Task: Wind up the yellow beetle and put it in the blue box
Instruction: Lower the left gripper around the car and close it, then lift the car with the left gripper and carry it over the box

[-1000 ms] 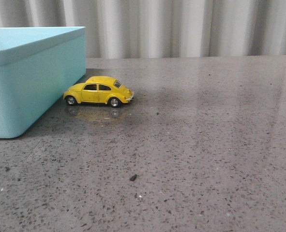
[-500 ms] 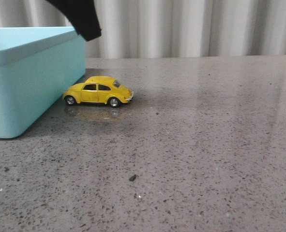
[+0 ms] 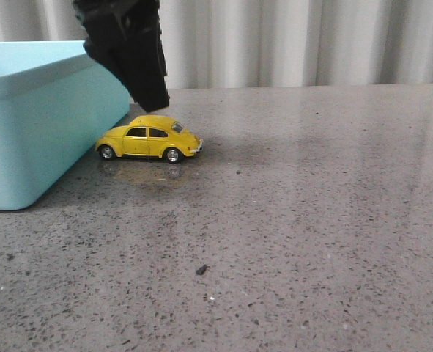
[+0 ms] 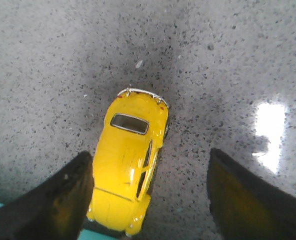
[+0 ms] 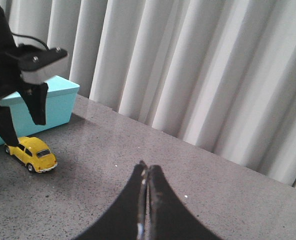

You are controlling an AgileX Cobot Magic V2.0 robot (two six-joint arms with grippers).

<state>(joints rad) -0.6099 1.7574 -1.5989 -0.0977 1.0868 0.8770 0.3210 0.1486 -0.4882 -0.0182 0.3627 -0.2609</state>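
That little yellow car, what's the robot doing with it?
The left gripper hangs open just above the yellow beetle, not touching it. The car sits on the table right beside the blue box, not inside. The right gripper is shut and empty, away from the car.

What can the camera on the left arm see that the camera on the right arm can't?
Only the left wrist view looks straight down on the toy car's roof and shows the left gripper's fingers spread wide, one on each side of the car. Only the right wrist view shows the curtain, the right gripper shut and empty, and the left arm from outside, above the car. Both show the yellow car on the speckled table and a bit of the blue box.
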